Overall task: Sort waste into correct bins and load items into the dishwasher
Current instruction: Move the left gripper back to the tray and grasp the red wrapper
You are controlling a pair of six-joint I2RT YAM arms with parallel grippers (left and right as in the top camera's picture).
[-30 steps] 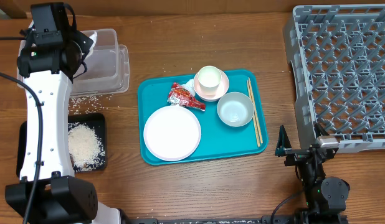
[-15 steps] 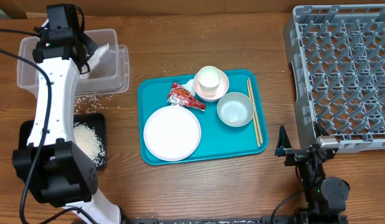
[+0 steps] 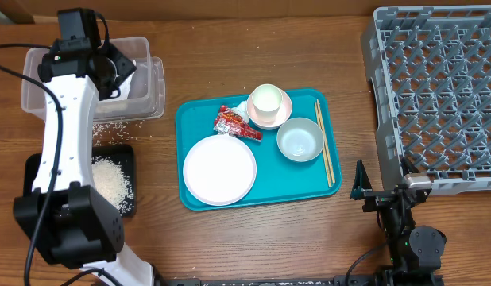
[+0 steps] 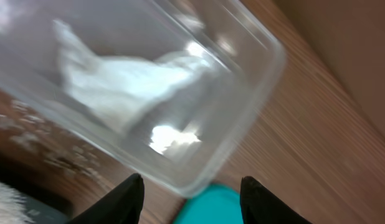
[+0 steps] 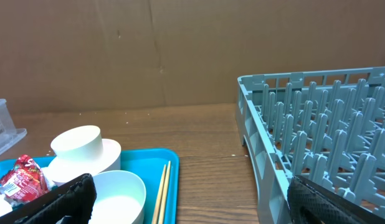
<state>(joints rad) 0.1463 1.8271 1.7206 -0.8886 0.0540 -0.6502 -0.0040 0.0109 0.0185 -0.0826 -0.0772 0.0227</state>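
- The clear plastic rectangular tub (image 3: 156, 83) held the crumpled white paper napkin (image 4: 121, 84); the left gripper (image 4: 192, 188) stood parted and empty above it.
- The shallow black rectangular tray (image 3: 124, 154) held loose white rice grains (image 3: 109, 181).
- The right gripper (image 5: 192, 200) gaped wide, empty.

Overhead top-down, left wrist close above tub (image 4: 262, 73), right wrist low, level

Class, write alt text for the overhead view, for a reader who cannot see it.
A teal tray mid-table holds a white plate, cup on saucer, bowl, chopsticks and red wrapper. The left end effector hangs open over a clear tub holding a white napkin; a grey dish rack stands right.
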